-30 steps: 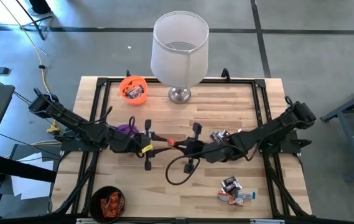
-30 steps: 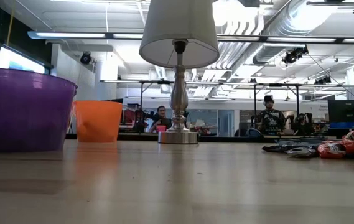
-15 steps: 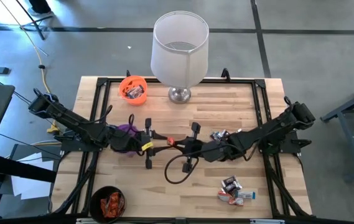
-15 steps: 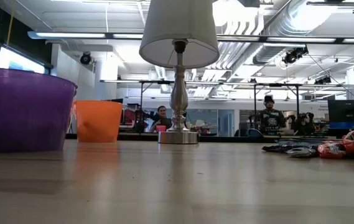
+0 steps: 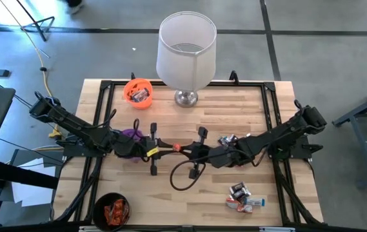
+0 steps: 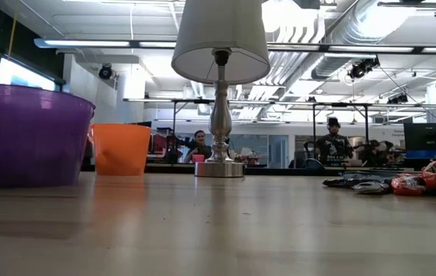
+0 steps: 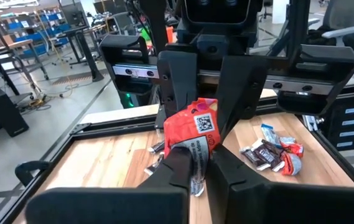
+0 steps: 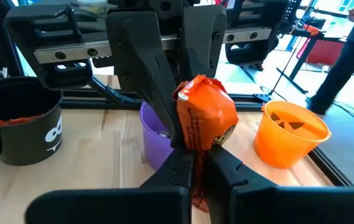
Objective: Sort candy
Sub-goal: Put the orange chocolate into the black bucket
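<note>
High view shows us both grippers meeting nose to nose over the middle of the wooden table [image 5: 235,103], just beside our purple cup [image 5: 130,134]. Between them sits one orange-red wrapped candy [image 5: 177,147]: our left gripper [image 7: 203,163] has its fingers pressed onto it, and our right gripper [image 8: 195,163] pinches the same candy from the opposite side. More candy lies in a loose pile [image 5: 242,196] near the table's right front corner, with some in the black cup [image 5: 111,209] and the orange cup [image 5: 138,90].
</note>
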Robot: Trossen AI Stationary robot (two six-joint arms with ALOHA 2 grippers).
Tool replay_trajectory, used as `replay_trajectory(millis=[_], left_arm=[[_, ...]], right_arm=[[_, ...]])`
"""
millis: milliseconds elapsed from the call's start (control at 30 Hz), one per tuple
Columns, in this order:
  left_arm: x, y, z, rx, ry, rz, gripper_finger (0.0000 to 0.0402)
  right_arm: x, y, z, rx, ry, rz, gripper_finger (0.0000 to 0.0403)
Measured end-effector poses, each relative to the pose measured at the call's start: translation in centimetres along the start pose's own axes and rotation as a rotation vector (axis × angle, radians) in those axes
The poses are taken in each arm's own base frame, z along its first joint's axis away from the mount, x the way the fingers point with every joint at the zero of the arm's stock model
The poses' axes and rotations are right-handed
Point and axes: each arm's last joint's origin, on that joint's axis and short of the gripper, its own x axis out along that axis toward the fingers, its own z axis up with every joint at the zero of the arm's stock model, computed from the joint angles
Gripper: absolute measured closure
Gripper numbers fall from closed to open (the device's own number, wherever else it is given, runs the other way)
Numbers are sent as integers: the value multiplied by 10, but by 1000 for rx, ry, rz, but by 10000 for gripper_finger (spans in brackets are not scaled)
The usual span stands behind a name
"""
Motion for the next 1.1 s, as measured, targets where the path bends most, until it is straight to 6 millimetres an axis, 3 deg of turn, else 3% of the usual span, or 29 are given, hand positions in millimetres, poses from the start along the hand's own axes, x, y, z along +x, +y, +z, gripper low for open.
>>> replay_trajectory(millis=[500, 833, 1100], left_arm=[[0, -1, -4, -5, 42, 2, 401], [0, 0, -4, -2, 49, 36, 401], [-1, 0, -5, 5, 59, 51, 401]], right_arm=[[4, -5, -7, 54, 71, 43, 366], [0, -5, -7, 33, 84, 55, 265], [-23, -17, -3, 44, 163, 47, 201]])
